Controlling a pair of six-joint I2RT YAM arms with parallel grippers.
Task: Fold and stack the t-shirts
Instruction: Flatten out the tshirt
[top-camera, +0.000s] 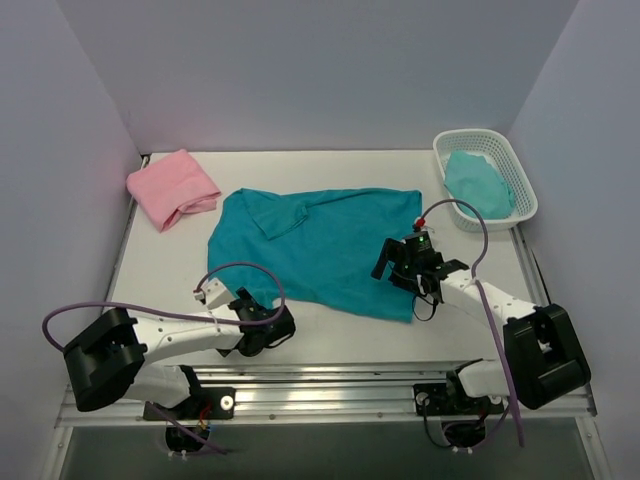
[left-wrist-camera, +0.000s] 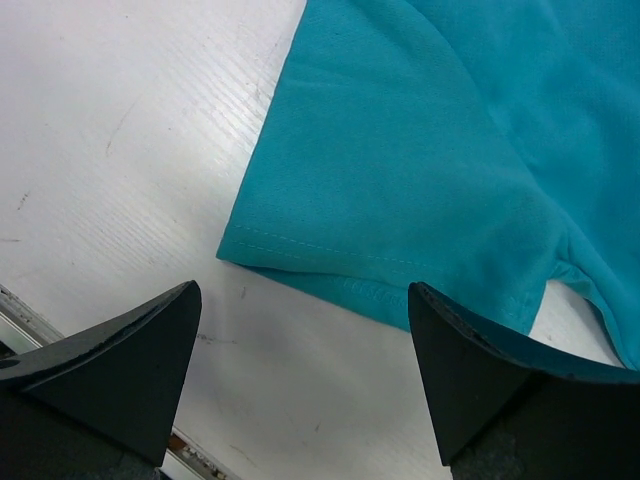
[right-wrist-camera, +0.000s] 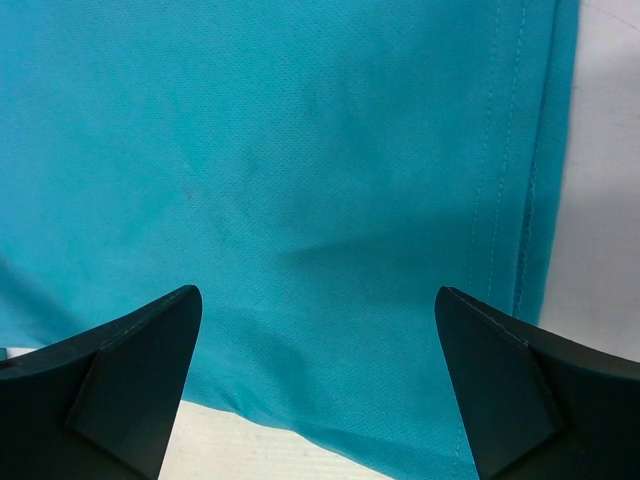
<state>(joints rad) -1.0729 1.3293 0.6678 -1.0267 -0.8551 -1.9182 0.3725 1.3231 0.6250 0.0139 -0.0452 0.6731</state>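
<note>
A deep teal t-shirt (top-camera: 320, 245) lies spread flat in the middle of the table. A pink t-shirt (top-camera: 172, 187) lies folded at the back left. My left gripper (top-camera: 262, 322) is open and empty, low over the bare table just off the teal shirt's near left corner (left-wrist-camera: 300, 255). My right gripper (top-camera: 400, 262) is open and empty above the teal shirt's near right part (right-wrist-camera: 320, 200), close to its hemmed edge (right-wrist-camera: 520, 200).
A white basket (top-camera: 500, 205) at the back right holds a lighter teal cloth (top-camera: 478, 180). Grey walls close the table on the left, back and right. A metal rail (top-camera: 330, 385) runs along the near edge by the arm bases.
</note>
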